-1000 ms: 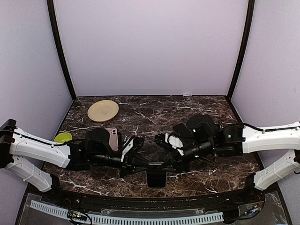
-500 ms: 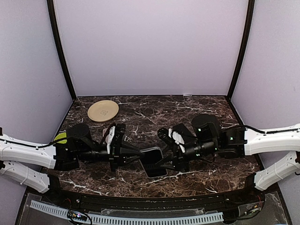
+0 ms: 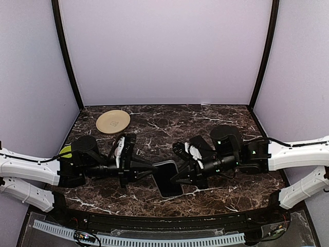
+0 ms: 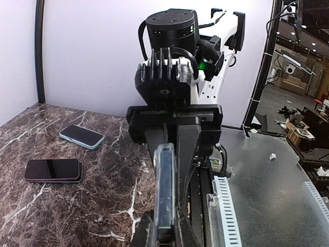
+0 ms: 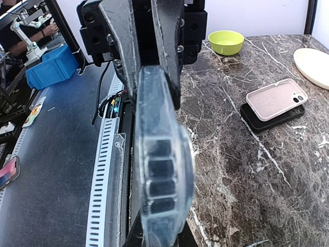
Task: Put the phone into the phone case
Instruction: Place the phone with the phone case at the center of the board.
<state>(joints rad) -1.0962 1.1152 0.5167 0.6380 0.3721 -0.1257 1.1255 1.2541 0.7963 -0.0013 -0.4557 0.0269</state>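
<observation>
A black phone (image 3: 166, 179) in a clear phone case (image 4: 164, 185) hangs between my two grippers above the table's near middle. My left gripper (image 3: 156, 170) comes in from the left and is shut on one end of the case. My right gripper (image 3: 178, 176) comes in from the right and is shut on the other end. Both wrist views show the case edge-on. In the right wrist view its clear rim (image 5: 159, 154) fills the middle, with the jaws close against both sides at the bottom.
A beige plate (image 3: 113, 121) lies at the back left and a green bowl (image 3: 67, 151) at the left edge. A pink case on a black phone (image 5: 275, 100) lies behind the left arm. Two more phones (image 4: 81, 136) (image 4: 53, 170) lie behind the right arm.
The phone has moved up from the front edge toward the middle. The left arm has drawn back to the left. The right jaws have closed onto the case.
</observation>
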